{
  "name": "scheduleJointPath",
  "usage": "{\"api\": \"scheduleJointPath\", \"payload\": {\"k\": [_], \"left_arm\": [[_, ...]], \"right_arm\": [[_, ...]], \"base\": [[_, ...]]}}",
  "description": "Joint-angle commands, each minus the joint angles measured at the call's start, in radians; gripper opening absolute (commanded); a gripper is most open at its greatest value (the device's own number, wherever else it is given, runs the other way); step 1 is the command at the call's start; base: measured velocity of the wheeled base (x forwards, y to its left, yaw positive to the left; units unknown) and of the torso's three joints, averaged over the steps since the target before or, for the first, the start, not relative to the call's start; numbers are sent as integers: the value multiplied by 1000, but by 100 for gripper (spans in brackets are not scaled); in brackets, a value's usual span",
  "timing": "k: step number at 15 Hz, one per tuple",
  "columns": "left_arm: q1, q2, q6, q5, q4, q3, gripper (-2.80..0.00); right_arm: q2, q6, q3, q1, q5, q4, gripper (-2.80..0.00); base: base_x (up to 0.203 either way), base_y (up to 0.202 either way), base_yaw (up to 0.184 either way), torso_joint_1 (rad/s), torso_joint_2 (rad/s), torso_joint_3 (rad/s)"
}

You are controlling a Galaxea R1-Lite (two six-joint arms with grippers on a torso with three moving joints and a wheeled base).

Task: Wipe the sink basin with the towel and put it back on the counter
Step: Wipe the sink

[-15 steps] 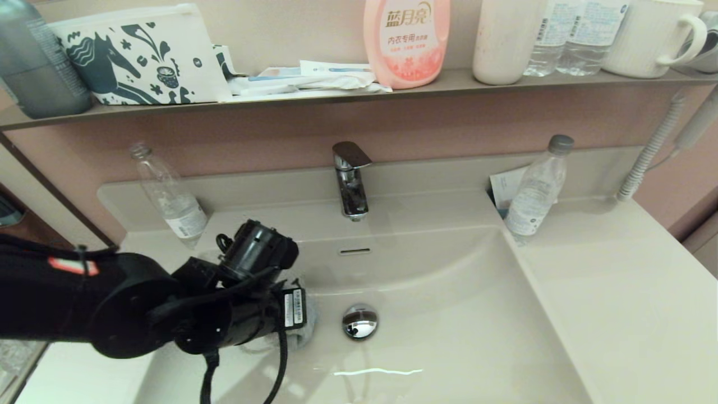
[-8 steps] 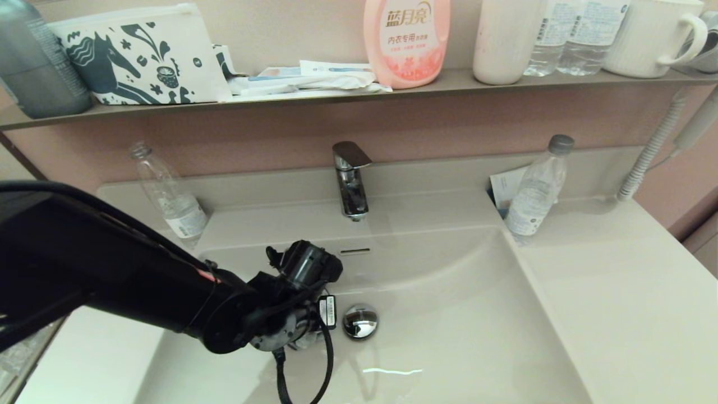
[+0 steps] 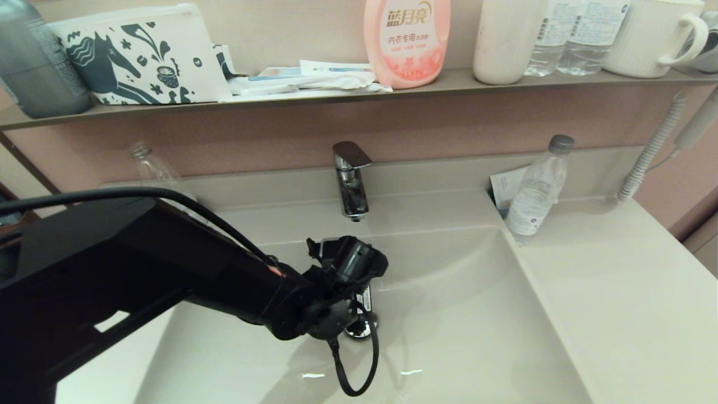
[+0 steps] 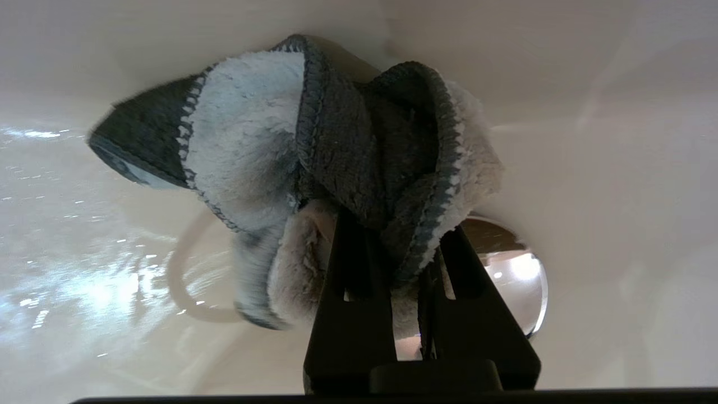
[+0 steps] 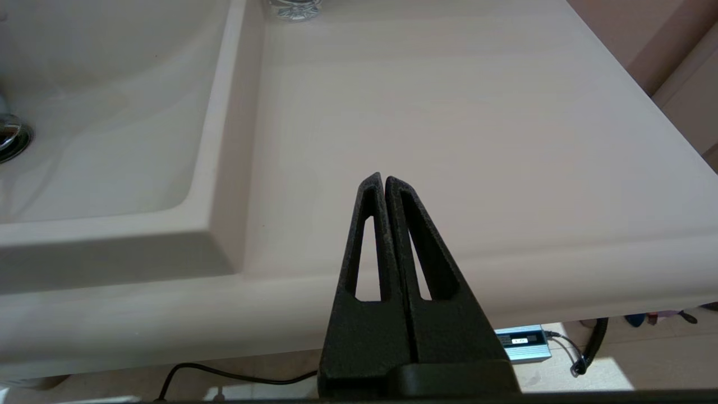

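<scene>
My left arm reaches from the left into the cream-white sink basin (image 3: 465, 314), its wrist right over the chrome drain plug (image 3: 352, 332). From the head camera the arm hides the towel. In the left wrist view my left gripper (image 4: 401, 224) is shut on the fluffy grey-white and teal-grey towel (image 4: 252, 140), which is bunched against the basin floor (image 4: 617, 168) beside the drain plug (image 4: 516, 275). My right gripper (image 5: 384, 178) is shut and holds nothing; it hovers at the front edge of the counter (image 5: 449, 112), right of the basin (image 5: 112, 123).
A chrome faucet (image 3: 350, 179) stands behind the basin. One plastic bottle (image 3: 535, 191) stands at the basin's back right corner, another (image 3: 147, 160) at the back left. The shelf (image 3: 449, 83) above holds a horse-print pouch (image 3: 140, 56), a pink bottle and cups. The right counter (image 3: 617, 292) is bare.
My left arm has swept rightward across the basin floor with the towel, from the left side to the drain plug, which it now partly covers.
</scene>
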Motion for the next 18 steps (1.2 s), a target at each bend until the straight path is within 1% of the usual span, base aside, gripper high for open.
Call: {"api": "scheduleJointPath", "payload": {"k": [1, 5, 7, 9, 13, 15, 18], "left_arm": [[-32, 55, -5, 23, -4, -26, -280], [-66, 69, -7, 54, 5, -92, -280], [-93, 85, -9, 68, 42, -135, -280], [-115, 106, -27, 78, 63, -173, -280], [-150, 132, -30, 86, 117, -249, -280], [-182, 139, -40, 86, 168, -306, -280], [-235, 94, -99, 82, 298, -344, -280]], "right_arm": [[1, 0, 0, 0, 0, 0, -280], [1, 0, 0, 0, 0, 0, -280], [1, 0, 0, 0, 0, 0, -280], [1, 0, 0, 0, 0, 0, -280], [1, 0, 0, 0, 0, 0, -280], [1, 0, 0, 0, 0, 0, -280], [1, 0, 0, 0, 0, 0, -280]], "base": [[0, 0, 0, 0, 0, 0], [0, 0, 0, 0, 0, 0], [0, 0, 0, 0, 0, 0], [0, 0, 0, 0, 0, 0], [0, 0, 0, 0, 0, 0], [0, 0, 0, 0, 0, 0], [0, 0, 0, 0, 0, 0]]}}
